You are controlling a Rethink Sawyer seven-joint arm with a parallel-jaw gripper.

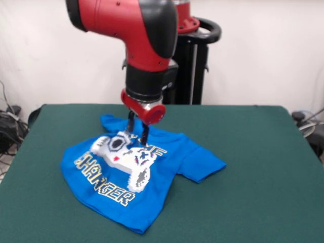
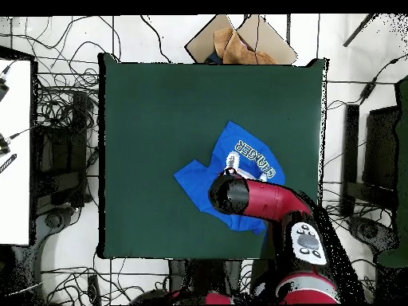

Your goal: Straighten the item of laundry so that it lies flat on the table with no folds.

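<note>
Lying a little left of the middle of the tabletop in the front view, the item of laundry is showing its printed side up, but it is not flat: its left and near edges are looking rounded and tucked under, and only one sleeve is spreading out clearly, toward the right. Going from left to right, the rounded left edge is coming first, then the yellow-white lettering, which is running slanted from the upper left down to the near right, then the white controller print, and last the free sleeve. The pincer is standing directly above the upper part of the print, near the collar end, so most of the cloth is lying on the near side and to the left of it. Its two fingers are pointing down with a wide gap between them and are reaching the cloth; they are not pinching any fabric. In the overhead view the arm is covering this spot, and the shirt is sitting in the right half of the green surface. In my judgement, the coming move is lifting the open pincer away, leaving the shirt where it lies.
</note>
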